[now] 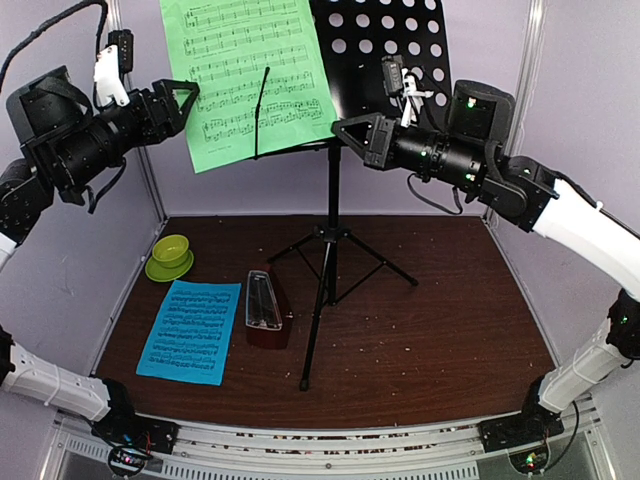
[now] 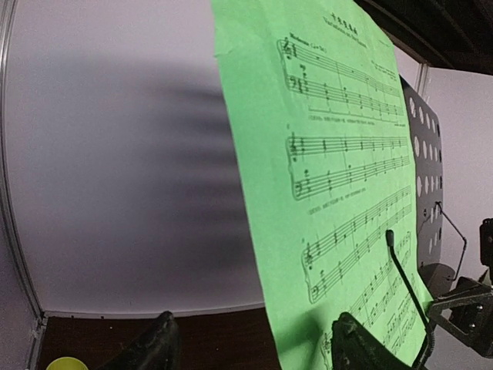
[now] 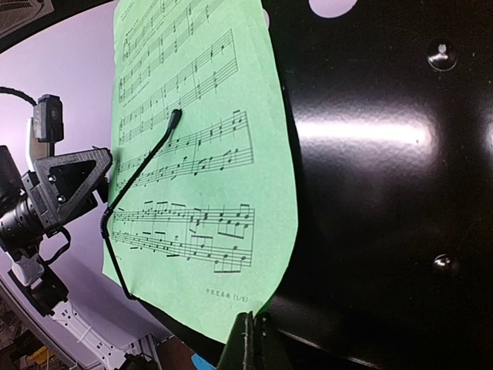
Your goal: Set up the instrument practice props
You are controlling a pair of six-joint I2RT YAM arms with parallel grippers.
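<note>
My left gripper (image 1: pixel 190 100) is held high with its fingers (image 2: pixel 158 343) spread wide. The left edge of the green sheet of music (image 1: pixel 250 75) hangs in the gap between them, and neither finger presses on it, so I grip nothing on that side.

My right gripper (image 1: pixel 338 125) has its fingers (image 3: pixel 248 331) closed flat together. Their tips are at the bottom edge of the music stand's desk (image 1: pixel 400 50), right by the green sheet's lower right corner. I cannot tell whether any paper or the ledge is pinched between them.

The green sheet lies against the left part of the black hole-punched desk and sticks out well past its left side. It sits askew, with its lower left corner dropping lower than the right one. A thin black wire page holder (image 1: pixel 262 110) crosses the front of the sheet, rising from the ledge.

Below, the stand's pole runs down to tripod legs (image 1: pixel 330 250) splayed on the dark wooden table (image 1: pixel 430 330). The reddish-brown metronome (image 1: pixel 265 308), with its clear cover, sits beside the near leg. The blue sheet of music (image 1: pixel 190 330) lies flat just to its left. The small lime-green bowl (image 1: pixel 172 255) sits beyond the blue sheet, near the table's left edge.
</note>
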